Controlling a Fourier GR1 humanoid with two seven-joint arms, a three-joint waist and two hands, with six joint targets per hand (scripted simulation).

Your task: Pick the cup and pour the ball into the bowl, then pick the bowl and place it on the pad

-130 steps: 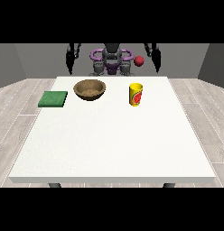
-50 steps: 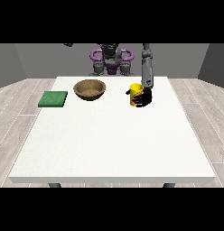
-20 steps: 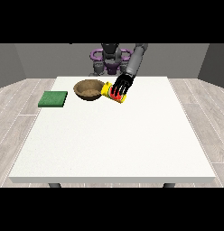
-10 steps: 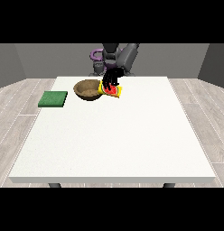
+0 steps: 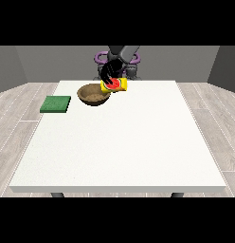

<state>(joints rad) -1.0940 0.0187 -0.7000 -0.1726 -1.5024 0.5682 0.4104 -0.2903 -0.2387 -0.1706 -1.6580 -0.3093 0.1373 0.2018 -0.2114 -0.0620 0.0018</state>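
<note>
1. A green pad [image 5: 56, 104] lies flat on the far left part of a large white table [image 5: 124, 152], close to the table's left edge. Nothing rests on it.
2. To the right of the pad, apart from it, a brown bowl [image 5: 93, 95] stands upright on the table near the far edge. Its inside looks brown; whether a ball lies in it cannot be told.
3. Just right of the bowl and above its right rim, a yellow cup [image 5: 115, 86] with a red mark on its side is held off the table. The cup is tipped over onto its side, its length running roughly left to right, with its left end over the bowl's rim.
4. A black hand [image 5: 110, 72] comes down from the robot at the top of the view and has its fingers curled round the cup from above. This is the only hand to be seen; its grey arm slants up and to the right towards the robot's body.
5. The ball cannot be made out separately from the cup.
6. The robot's other hand does not show.
7. The right part of the table stretches white to its edge.
</note>
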